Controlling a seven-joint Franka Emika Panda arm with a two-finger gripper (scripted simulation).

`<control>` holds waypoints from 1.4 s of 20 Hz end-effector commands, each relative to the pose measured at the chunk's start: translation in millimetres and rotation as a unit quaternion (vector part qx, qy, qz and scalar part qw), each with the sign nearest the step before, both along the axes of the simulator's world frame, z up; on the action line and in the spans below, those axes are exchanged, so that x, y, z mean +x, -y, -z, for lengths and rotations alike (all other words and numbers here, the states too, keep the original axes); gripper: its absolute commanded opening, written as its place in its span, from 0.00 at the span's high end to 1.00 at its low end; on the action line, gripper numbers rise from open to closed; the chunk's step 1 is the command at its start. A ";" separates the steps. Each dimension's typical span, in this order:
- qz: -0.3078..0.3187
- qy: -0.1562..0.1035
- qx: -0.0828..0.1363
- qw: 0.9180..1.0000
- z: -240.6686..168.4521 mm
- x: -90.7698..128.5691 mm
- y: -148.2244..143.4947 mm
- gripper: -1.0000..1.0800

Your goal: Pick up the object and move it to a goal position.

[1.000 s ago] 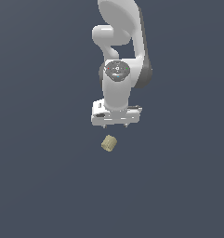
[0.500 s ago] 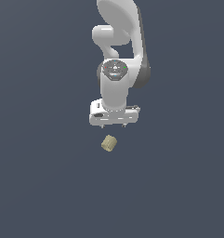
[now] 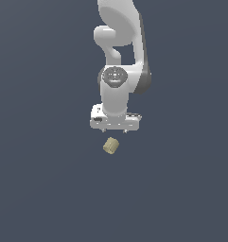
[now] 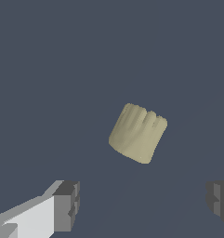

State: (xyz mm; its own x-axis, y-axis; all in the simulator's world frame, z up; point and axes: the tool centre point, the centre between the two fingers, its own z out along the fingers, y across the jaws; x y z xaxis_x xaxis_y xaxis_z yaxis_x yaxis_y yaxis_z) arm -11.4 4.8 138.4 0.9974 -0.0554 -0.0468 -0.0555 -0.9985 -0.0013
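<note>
My gripper (image 3: 114, 130) above the object (image 3: 110, 146), jaws spread wide.
The ribbed tan object lies tilted, untouched between my fingers (image 4: 67, 204); no writing shows.

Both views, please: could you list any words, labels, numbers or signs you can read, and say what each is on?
None: no readable text in either view.
The tan ridged block is unmarked.
The white arm and gripper carry no legible label.
</note>
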 end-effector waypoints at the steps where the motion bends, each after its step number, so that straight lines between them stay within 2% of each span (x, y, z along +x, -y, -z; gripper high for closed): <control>1: 0.028 0.003 -0.001 1.000 6.0 3.0 1.9 0.04; 5: 0.084 0.008 -0.002 0.996 17.9 8.8 6.0 0.04; 15: 0.193 0.019 -0.006 0.981 41.2 19.3 14.8 0.04; 21: 0.221 0.022 -0.007 0.975 47.2 21.8 17.3 0.04; 28: 0.222 0.022 -0.007 0.975 51.2 21.7 17.5 0.04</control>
State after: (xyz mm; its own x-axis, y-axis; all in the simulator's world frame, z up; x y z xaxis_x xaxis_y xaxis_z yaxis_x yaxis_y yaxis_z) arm 10.5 -12.6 89.4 0.8764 -0.4817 -0.0003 -0.4817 -0.8764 0.0000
